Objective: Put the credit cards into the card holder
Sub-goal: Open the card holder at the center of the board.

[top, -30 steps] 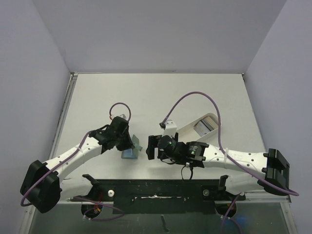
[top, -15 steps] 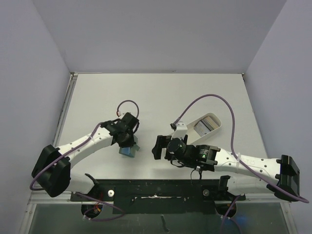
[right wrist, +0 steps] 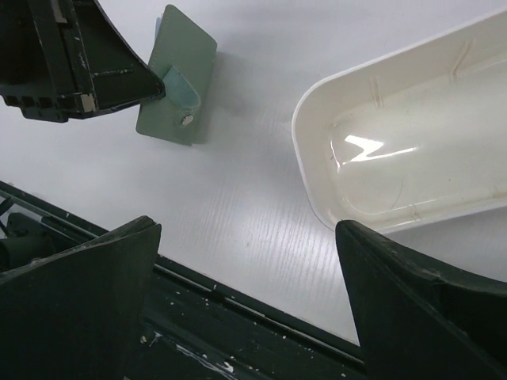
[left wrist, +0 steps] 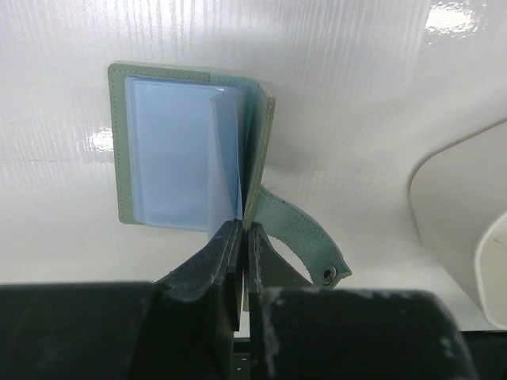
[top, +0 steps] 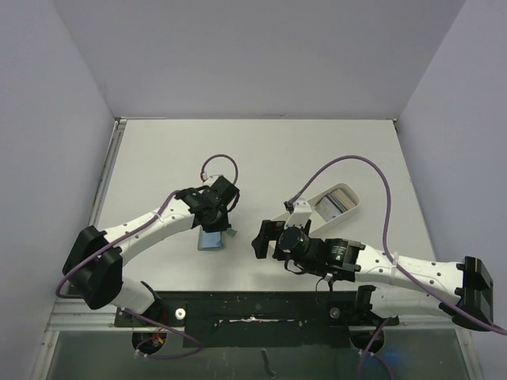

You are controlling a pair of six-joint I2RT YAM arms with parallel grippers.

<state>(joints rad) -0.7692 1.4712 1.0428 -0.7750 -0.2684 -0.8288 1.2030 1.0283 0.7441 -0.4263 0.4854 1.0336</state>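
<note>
The card holder [left wrist: 170,162] lies open on the table, pale blue inside and grey-green outside. My left gripper [left wrist: 242,233] is shut on its right cover, holding that cover upright; the snap strap [left wrist: 305,241] hangs to the right. In the top view the card holder [top: 211,241] sits just below the left gripper [top: 219,226]. The credit cards [top: 330,206] lie in the white tray [top: 348,194]. My right gripper [right wrist: 247,228] stands wide open and holds nothing, over bare table between card holder [right wrist: 176,75] and tray [right wrist: 412,134]; in the top view it [top: 264,238] is right of the card holder.
A black rail [top: 253,305] runs along the table's near edge, just below my right gripper. Grey walls close the table at the left, back and right. Purple cables [top: 348,170] loop above both arms.
My left gripper has moved slightly back, taking the card holder with it. The right gripper has opened fully and drawn a little to the right.
</note>
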